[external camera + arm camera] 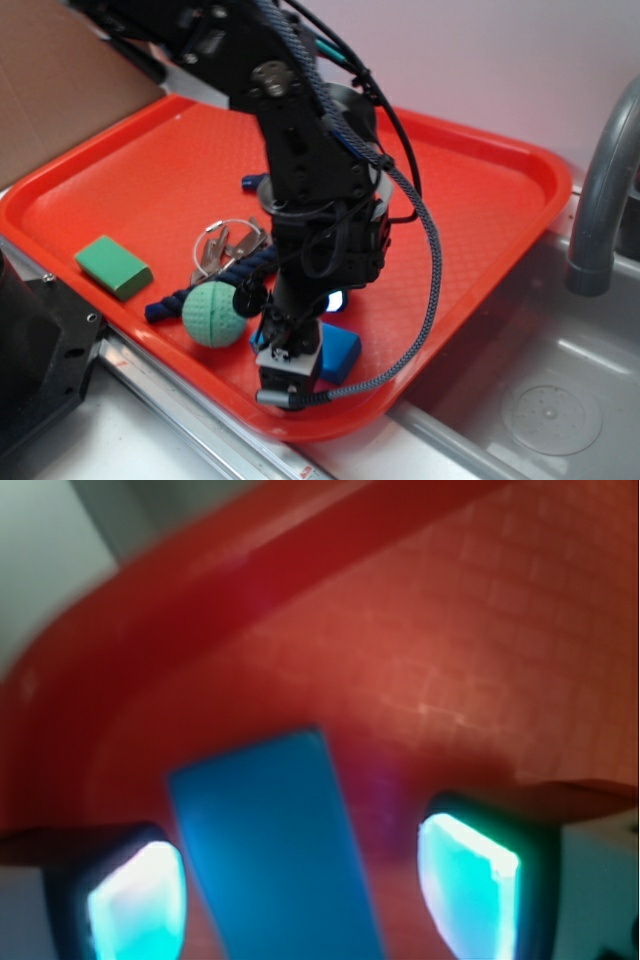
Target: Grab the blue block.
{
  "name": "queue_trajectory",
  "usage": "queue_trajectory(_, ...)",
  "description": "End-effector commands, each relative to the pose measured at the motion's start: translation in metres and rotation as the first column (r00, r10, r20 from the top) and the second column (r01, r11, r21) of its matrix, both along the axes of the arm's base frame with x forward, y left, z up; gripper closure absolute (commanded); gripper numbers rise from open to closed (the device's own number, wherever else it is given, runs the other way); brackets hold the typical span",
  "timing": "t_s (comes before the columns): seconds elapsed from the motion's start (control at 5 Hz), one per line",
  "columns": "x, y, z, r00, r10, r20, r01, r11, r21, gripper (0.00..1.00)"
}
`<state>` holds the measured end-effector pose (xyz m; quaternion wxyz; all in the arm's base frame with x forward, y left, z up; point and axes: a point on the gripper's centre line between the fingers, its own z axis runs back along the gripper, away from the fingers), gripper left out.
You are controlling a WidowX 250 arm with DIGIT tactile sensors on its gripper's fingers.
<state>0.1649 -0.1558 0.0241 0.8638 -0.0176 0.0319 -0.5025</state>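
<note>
From across the room, the exterior view takes in the whole orange-red plastic tray, with the black robot arm reaching down toward its near edge at about six o'clock. One end of the flat, bright blue rectangular block shows there, poking out at three o'clock of the claw; the arm hides most of the rest. The wrist view gives what that view cannot: the blue block lies flat on the textured tray floor between the claw's two fingers, much nearer the left finger than the right one. The claw stands wide, gripping nothing, with a clear gap to the right finger. The block's faces look smooth and matte, its edges a little blurred.

Counting on the tray: one blue block, one smaller green rectangular block at nine o'clock, one pale green dimpled ball, one dark blue twisted rope, one bunch of metal rings and keys. Off the tray at three o'clock stands one grey curved tap over a steel sink.
</note>
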Motion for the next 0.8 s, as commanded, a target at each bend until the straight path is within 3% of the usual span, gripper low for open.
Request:
queue_trajectory(0.0, -0.001, 0.004, 0.009, 0.999, 0.0, 0.037, 0.001, 1.0, -0.017, 0.0)
queue_trajectory(0.4, -0.001, 0.004, 0.009, 0.999, 0.0, 0.037, 0.001, 1.0, -0.017, 0.0)
queue_trajectory(0.6, -0.01, 0.0, -0.019, 0.999, 0.052, 0.012, -0.052, 0.998, 0.02, 0.0)
